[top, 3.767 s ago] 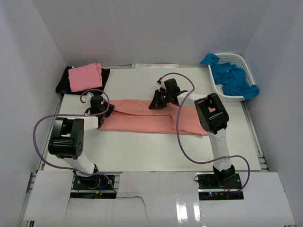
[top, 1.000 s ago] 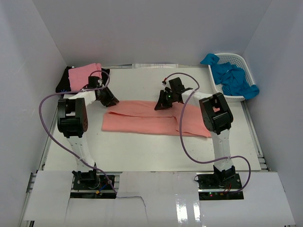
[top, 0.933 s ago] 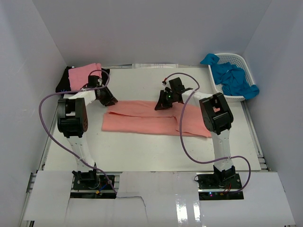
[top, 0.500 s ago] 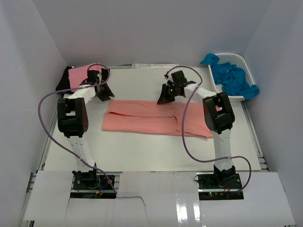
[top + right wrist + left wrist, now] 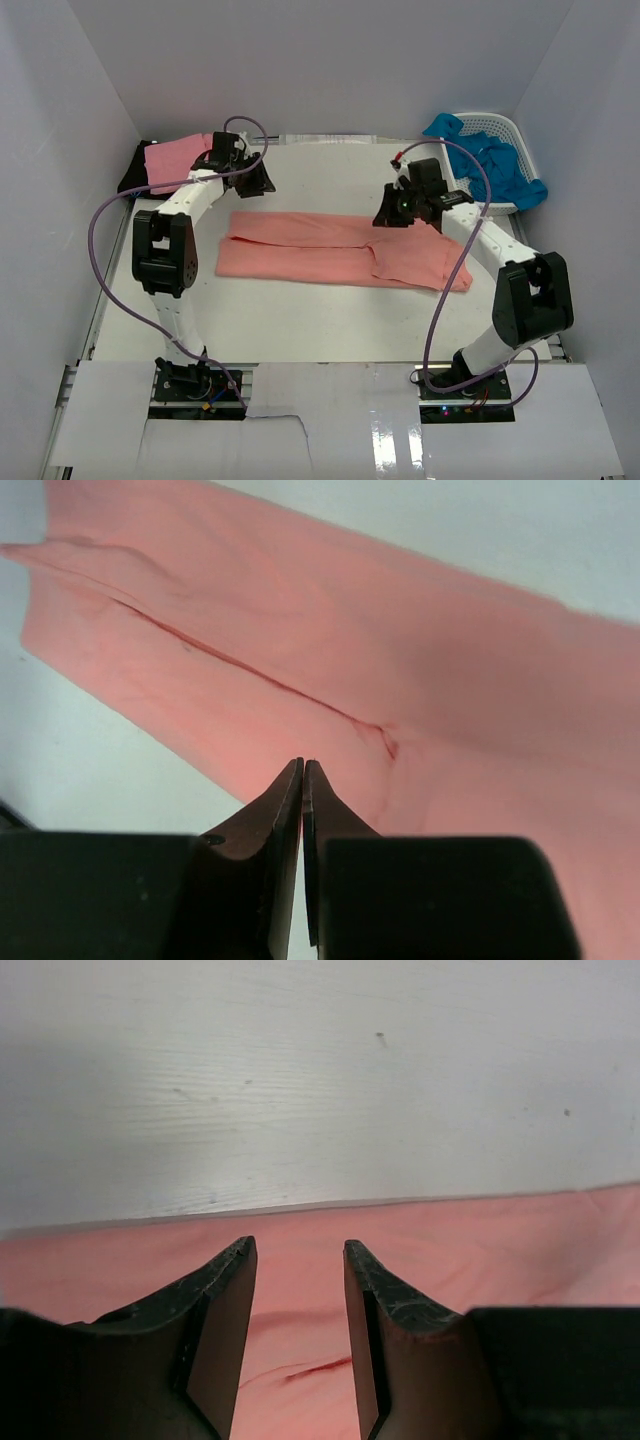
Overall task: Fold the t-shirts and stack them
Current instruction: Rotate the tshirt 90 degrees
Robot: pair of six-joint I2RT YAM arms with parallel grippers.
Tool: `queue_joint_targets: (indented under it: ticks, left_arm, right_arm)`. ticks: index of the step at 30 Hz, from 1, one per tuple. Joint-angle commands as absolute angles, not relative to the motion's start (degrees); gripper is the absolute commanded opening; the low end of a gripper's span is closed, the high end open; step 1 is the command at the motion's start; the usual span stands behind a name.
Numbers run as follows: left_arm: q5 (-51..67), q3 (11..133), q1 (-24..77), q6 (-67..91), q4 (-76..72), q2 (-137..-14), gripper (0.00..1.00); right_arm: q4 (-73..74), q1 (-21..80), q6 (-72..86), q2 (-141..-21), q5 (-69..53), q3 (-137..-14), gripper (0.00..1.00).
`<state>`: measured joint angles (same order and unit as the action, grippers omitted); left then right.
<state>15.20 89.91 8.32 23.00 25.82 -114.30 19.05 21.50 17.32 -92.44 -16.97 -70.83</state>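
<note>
Salmon shirt [image 5: 330, 248] lies flat in a long folded band across the middle of your table [image 5: 300, 320], running from 9 o'clock to 3 o'clock, with its right end wider. Your left gripper [image 5: 260, 182] sits at about 11 o'clock of the band, just past the far edge. In the left wrist view its fingers [image 5: 225, 1290] stand apart with nothing between them, above the edge where the shirt [image 5: 480, 1240] meets the bare table [image 5: 300, 1080]. Your right gripper [image 5: 386, 214] is at about 1 o'clock of the band, over the far edge. In the right wrist view this gripper [image 5: 302, 770] has its fingers pressed together on nothing, with the shirt [image 5: 420, 670] and a long crease below.

At 10 o'clock of the table a folded pink shirt [image 5: 176, 160] rests on a black shirt [image 5: 130, 182]. At 2 o'clock, blue shirts [image 5: 492, 165] fill a white basket [image 5: 502, 120] and hang over its rim.
</note>
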Motion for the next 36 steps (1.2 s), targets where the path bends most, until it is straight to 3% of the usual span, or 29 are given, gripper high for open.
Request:
queue_joint_targets:
  ticks: [1,15,25,36]
  left_arm:
    - [21.3,92.3,10.0,18.4,27.6,-109.7,0.51]
    - [22.6,93.3,11.9,16.1,31.3,-121.8,0.49]
    - [20.0,90.2,12.0,17.1,30.1,-124.0,0.47]
    - [9.6,85.4,12.0,19.2,35.2,-121.0,0.47]
  right_arm:
    - [21.8,19.5,16.7,-89.8,-13.4,-63.1,0.08]
    - [27.0,19.0,18.5,-87.5,-2.7,-54.8,0.08]
    - [30.1,17.8,19.6,-91.5,5.7,-56.1,0.08]
    - [29.3,16.1,17.9,-102.0,4.1,-63.9,0.08]
